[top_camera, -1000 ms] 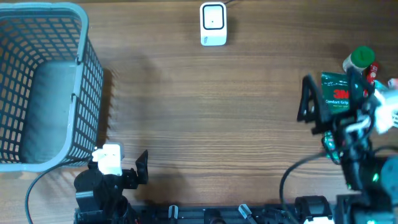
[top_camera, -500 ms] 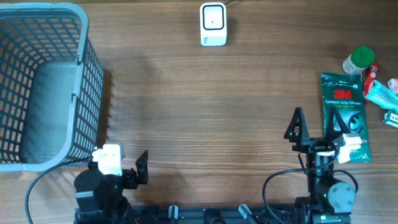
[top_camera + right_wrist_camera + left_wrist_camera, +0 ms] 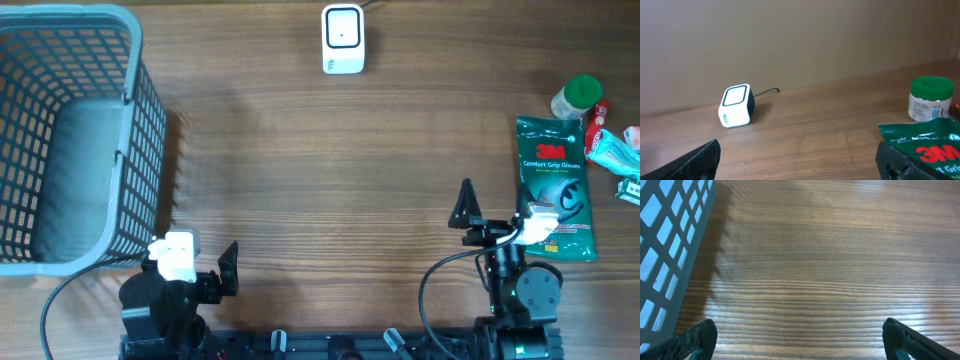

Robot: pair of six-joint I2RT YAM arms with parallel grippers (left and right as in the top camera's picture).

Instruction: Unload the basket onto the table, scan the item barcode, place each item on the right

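Right arm has pulled back from over the item pile toward the near table edge; left arm unchanged. Right gripper (image 3: 497, 215) jaws spread wide, nothing between them; left gripper (image 3: 198, 263) likewise wide open and empty over bare table (image 3: 330, 170), with the mesh basket (image 3: 135, 60) off the outer side of its left jaw. Task item = 3M Comfort Grip gloves pack (image 3: 555, 185), lying flat, printed face up, just ahead of and outside the right jaw of the right gripper. In the overhead view that jaw overlaps the pack's lower left edge; can't tell if it touches. Barcode scanner (image 3: 342, 38) is far ahead, beyond the left jaw's side, well apart from the pack. Handling guess: light, soft gloves in a slick film bag, floppy, not fragile. It will likely sag and slide if pinched at a corner. Better bet is to straddle the narrow width at the padded middle, or nip a long edge since it lies flat on the wood. Hidden: no barcode visible on the top face, probably underneath, so it may need a flip. The right wrist view cuts the pack off at the frame's edge. Green-lidded jar (image 3: 578, 97) sits just beyond the pack's far end. Other packets at the frame's right edge are cropped and unreadable.
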